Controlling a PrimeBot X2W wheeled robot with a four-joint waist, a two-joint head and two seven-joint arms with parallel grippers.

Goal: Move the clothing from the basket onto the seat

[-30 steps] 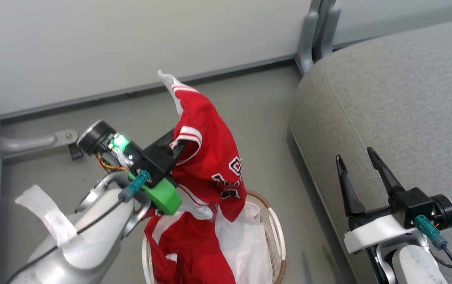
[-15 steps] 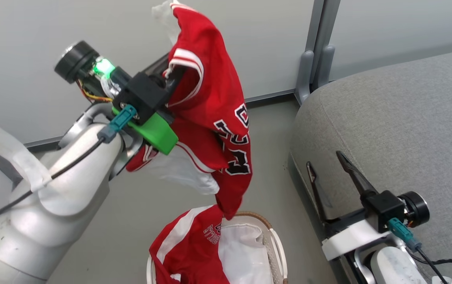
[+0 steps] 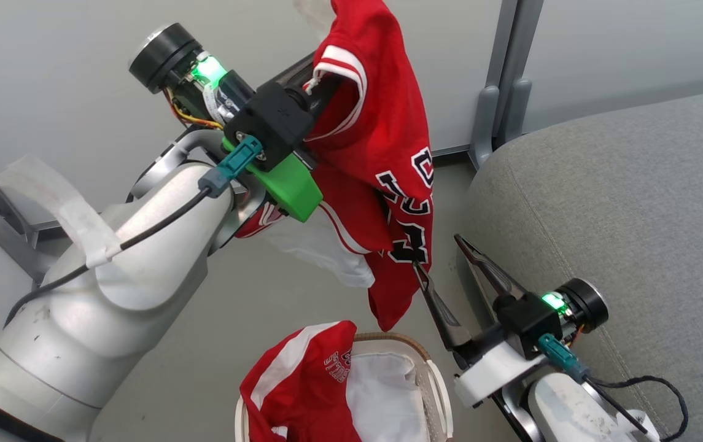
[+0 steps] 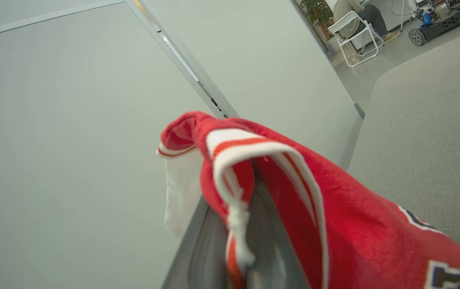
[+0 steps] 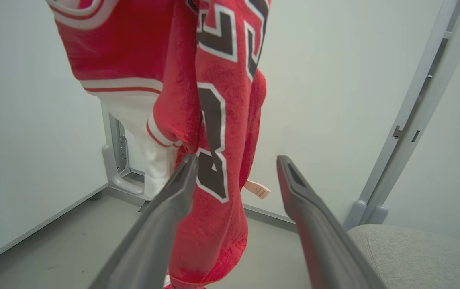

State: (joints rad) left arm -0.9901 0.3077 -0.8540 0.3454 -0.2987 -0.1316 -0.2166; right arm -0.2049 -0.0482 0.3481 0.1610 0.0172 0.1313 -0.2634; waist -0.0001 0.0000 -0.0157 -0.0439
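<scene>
The left gripper (image 3: 323,86) was held high near the middle of the scene, its two dark fingers clamped tight on the white-trimmed armhole of a red sports jersey (image 3: 382,141) of soft fabric with black-and-white lettering. In the left wrist view the striped trim (image 4: 230,152) was bunched over the fingers, hiding their tips. The jersey hung free in the air, clear above the round white plastic laundry basket (image 3: 440,393) with its brown woven rim, and just left of the large grey fabric sofa seat (image 3: 621,202) without lying on it.

The right gripper (image 3: 436,252) was near the seat's left edge, pointing up toward the jersey's lower part. Its jaws were spread wide and had hold of nothing. The tip of one finger (image 5: 181,180) was at the jersey's hanging lower part; whether it touched the cloth could not be told.

A second red garment (image 3: 299,380) with a white stripe lay in the basket at the near edge, draped over its left side, beside the plain white liner cloth (image 3: 382,393). The basket stood on the grey floor (image 3: 234,319), near the seat's left side.
</scene>
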